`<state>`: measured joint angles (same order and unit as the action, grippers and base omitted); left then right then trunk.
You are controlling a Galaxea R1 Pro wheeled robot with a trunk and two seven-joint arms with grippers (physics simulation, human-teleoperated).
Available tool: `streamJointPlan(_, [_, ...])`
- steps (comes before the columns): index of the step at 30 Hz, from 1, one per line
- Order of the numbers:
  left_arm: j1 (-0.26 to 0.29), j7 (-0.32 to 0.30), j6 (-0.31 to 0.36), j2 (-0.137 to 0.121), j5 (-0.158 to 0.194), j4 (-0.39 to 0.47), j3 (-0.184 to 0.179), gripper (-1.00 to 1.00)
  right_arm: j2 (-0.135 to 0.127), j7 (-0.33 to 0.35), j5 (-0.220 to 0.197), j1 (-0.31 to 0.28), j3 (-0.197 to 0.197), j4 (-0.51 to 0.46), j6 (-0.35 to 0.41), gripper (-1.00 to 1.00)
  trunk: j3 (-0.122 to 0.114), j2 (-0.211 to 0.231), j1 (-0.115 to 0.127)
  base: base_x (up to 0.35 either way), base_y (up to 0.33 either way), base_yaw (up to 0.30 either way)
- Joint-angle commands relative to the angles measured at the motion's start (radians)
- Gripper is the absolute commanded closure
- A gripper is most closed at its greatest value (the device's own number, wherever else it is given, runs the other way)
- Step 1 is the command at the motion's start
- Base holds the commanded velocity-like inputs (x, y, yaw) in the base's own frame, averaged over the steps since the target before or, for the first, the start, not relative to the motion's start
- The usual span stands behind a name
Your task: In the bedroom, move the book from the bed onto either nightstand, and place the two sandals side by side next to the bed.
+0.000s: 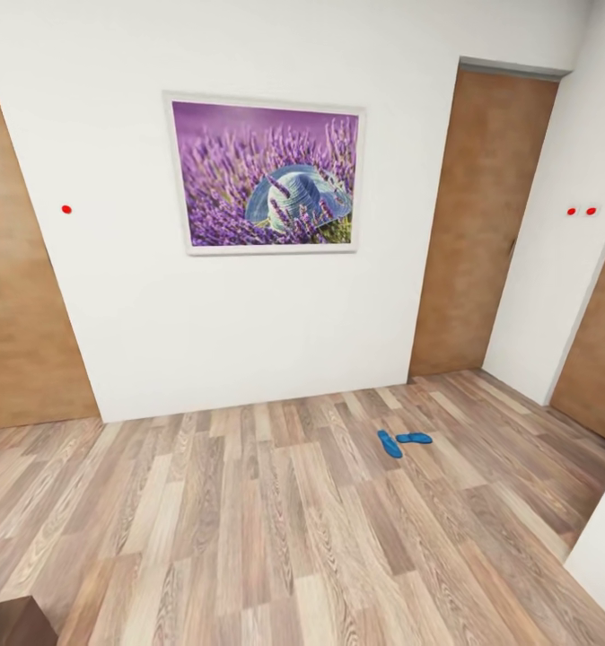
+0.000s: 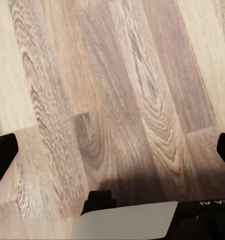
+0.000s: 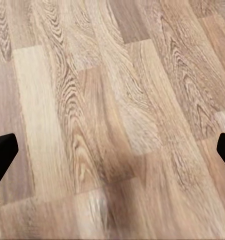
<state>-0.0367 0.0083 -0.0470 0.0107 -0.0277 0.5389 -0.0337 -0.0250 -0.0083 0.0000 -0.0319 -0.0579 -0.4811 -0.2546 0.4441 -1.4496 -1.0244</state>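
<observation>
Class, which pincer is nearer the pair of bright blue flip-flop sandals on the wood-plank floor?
Right, probably. The blue flip-flop sandals lie right of the head view's centre, on that arm's side; both the left pincer and right pincer face floor planks.

Black fingertips (image 2: 3,155) at frame edges, pale grey panel (image 2: 125,220), black housing w/ white lettering (image 2: 217,202).
</observation>
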Motion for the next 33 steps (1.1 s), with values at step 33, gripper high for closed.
streamJointPlan(33, [0.000,0.000,-0.013,-0.002,-0.004,0.001,0.000,-1.00,0.011,0.001,-0.007,-0.001,0.063,0.141,-0.012,-1.00,0.001,0.000,-0.001,0.256,-0.071,0.054])
